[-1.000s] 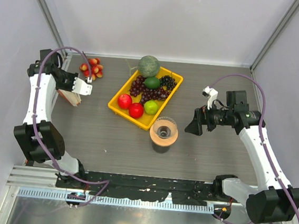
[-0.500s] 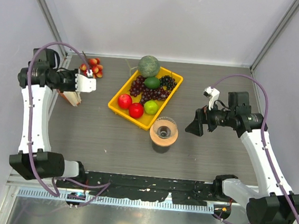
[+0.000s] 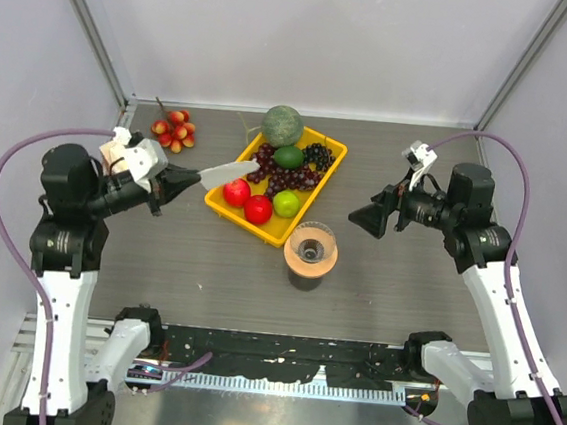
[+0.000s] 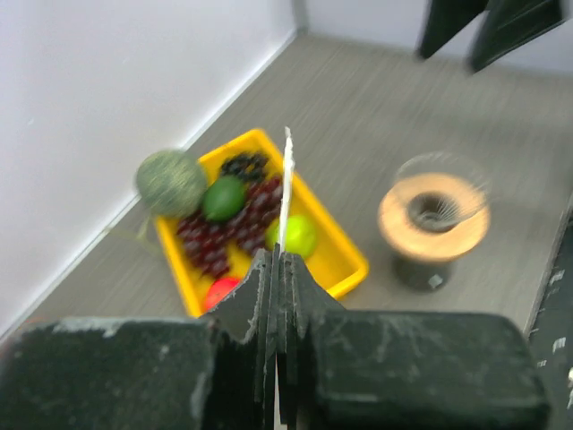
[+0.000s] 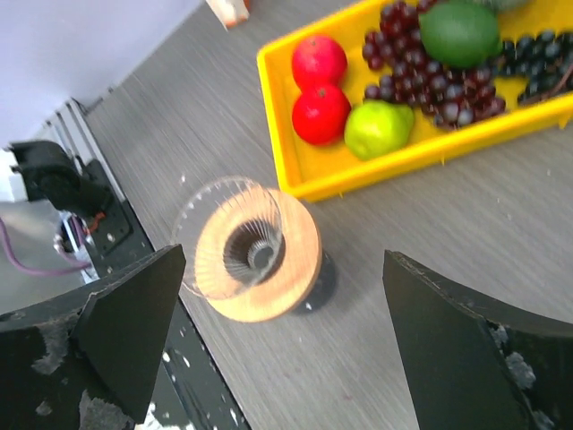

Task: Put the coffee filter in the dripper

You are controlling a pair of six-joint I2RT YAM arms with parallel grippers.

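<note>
Grey tabletop [image 3: 188,264] had been cleared by the coffee filter [image 3: 225,173], which was lifted from the left edge toward the yellow tray [image 3: 242,223], pinched flat in the closed left gripper [image 3: 178,180]. The right gripper [image 3: 368,219] was held wide open near the dripper [image 3: 312,241], which had not yet been filled.

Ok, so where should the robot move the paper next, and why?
Probably swing the left gripper rightward and nearer, until the filter hangs over the dripper. The filter is pinched by its edge up near the yellow tray, and the dripper looks empty.
</note>
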